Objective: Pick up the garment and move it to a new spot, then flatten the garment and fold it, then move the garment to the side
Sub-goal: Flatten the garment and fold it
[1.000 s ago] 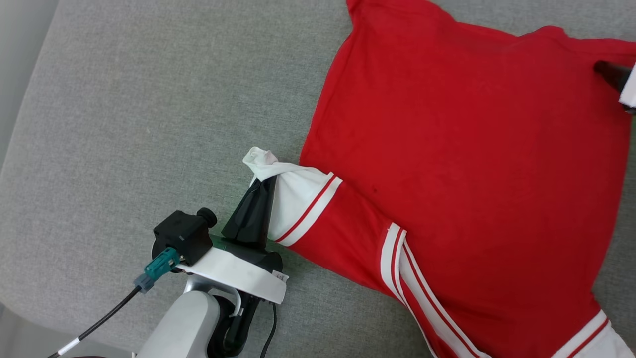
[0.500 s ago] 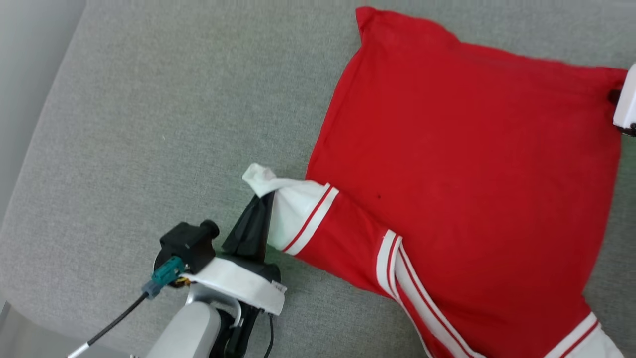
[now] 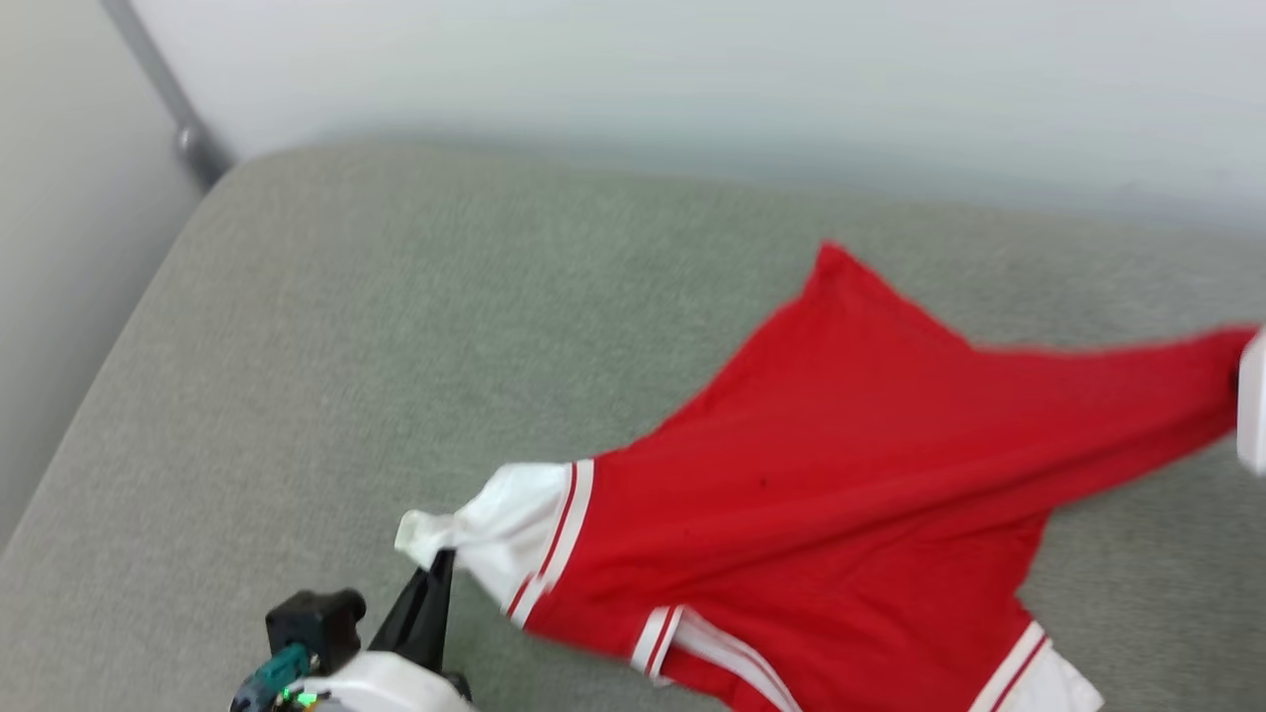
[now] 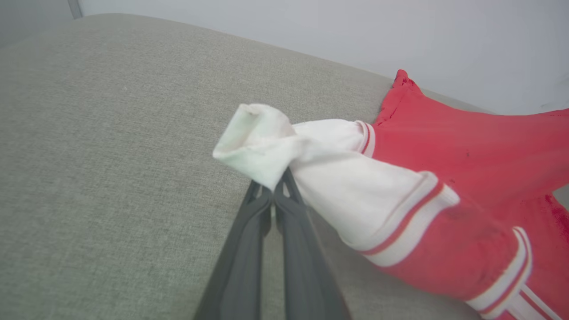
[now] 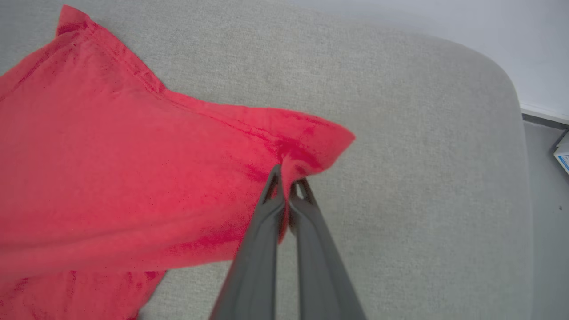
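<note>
We count one red jersey [image 3: 841, 475], stretched over the grey bench [image 3: 346, 346] between two claws: left claw [image 4: 272, 189] clamped on its white sleeve [image 4: 338, 178], right claw [image 5: 289, 182] clamped on a red corner [image 5: 320, 138].

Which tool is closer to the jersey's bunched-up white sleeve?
Left. The left tool is shut on that white sleeve; the right tool grips a far red corner of the jersey, apart from the sleeve.
</note>
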